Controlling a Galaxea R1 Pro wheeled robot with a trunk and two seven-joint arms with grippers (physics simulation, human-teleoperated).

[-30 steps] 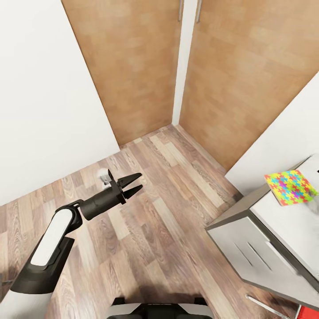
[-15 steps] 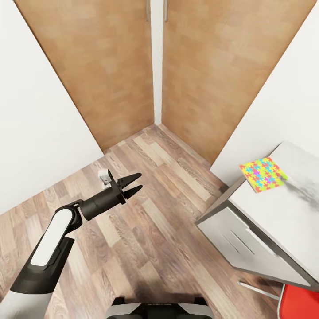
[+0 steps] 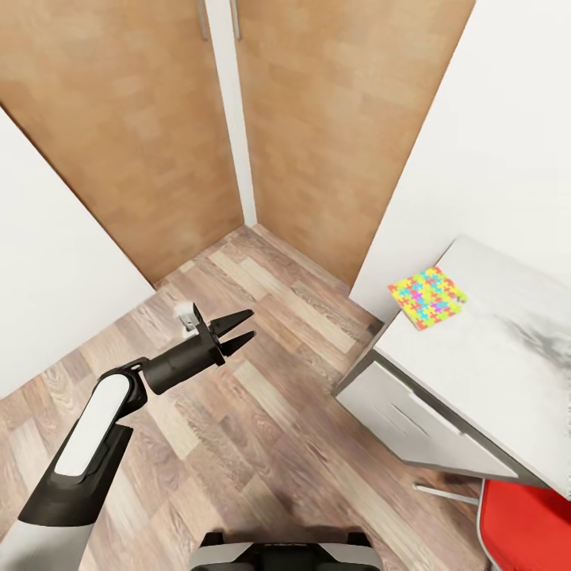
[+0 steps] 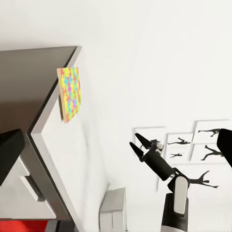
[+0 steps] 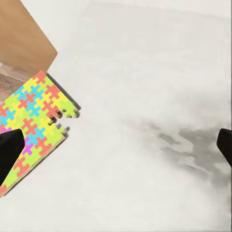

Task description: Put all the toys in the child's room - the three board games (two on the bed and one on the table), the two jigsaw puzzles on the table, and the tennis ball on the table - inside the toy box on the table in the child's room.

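Observation:
A jigsaw puzzle (image 3: 427,296), a thin square of bright interlocking pieces, lies on the near corner of the table (image 3: 507,357), which has a light grey top and white drawers. In the right wrist view the jigsaw puzzle (image 5: 31,121) lies flat on the pale table top (image 5: 145,96), off to one side of the open, empty fingers (image 5: 7,152). My left gripper (image 3: 252,323) is held out over the wood floor, left of the table, open and empty. The left wrist view looks across the jigsaw puzzle (image 4: 70,94) to my right gripper (image 4: 134,140), open in the air.
Wooden wardrobe doors (image 3: 317,119) fill the corner ahead, between white walls. A red chair (image 3: 531,523) stands at the table's near side. Black prints of leaping figures hang on the far wall. A light grey box shape (image 4: 113,217) sits further along the table.
The whole view has swung, so the doors slide left and more of the table top and the red chair come into sight. The left arm keeps its pose.

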